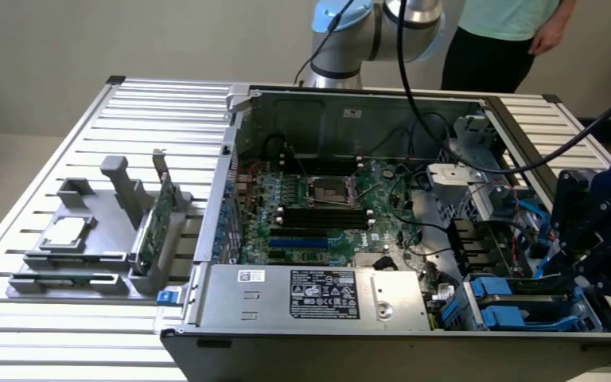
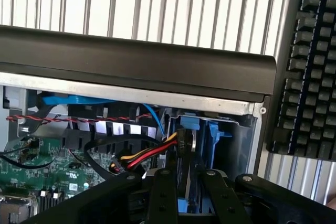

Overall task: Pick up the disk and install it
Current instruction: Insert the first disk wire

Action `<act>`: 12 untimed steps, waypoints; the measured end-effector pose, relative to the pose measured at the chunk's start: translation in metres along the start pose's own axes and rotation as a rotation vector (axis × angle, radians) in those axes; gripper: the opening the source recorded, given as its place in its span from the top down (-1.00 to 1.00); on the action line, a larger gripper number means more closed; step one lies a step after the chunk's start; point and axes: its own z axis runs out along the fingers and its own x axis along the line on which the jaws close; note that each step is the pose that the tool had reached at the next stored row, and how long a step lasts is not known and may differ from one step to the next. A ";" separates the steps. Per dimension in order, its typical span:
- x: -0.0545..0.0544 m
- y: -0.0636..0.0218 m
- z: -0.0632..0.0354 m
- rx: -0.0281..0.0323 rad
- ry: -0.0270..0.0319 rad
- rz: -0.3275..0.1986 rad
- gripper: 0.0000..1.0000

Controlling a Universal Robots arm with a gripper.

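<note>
Robot arm (image 1: pixel 391 32) comes from far side, bends down at the exterior view's right. Claw (image 2: pixel 184 182) points downward, black fingers (image 2: pixel 163 192) close together, approx. parallel, narrow gap.

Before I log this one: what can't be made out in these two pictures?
- Gripper, exterior view: fingertips hidden behind the computer case wall; any grip unclear.
- Disk, wrist view: mostly covered by gripper links and cables; seating unclear.
- Person, exterior view: cut off by the top edge.

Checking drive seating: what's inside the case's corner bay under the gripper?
Blue carrier rails sit inside the bay; the gripper hangs over it. The bay's depth is covered.
</note>
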 end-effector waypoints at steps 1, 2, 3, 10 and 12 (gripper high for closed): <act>0.000 0.0000 0.0006 0.0000 0.0008 -0.004 0.50; 0.000 0.0000 0.0015 0.0000 0.0021 -0.009 0.50; -0.001 0.0000 0.0021 0.0000 0.0032 -0.014 0.50; -0.001 0.0004 0.0063 -0.0007 0.0142 -0.046 0.50; -0.002 0.0009 0.0070 -0.0010 0.0181 -0.052 0.50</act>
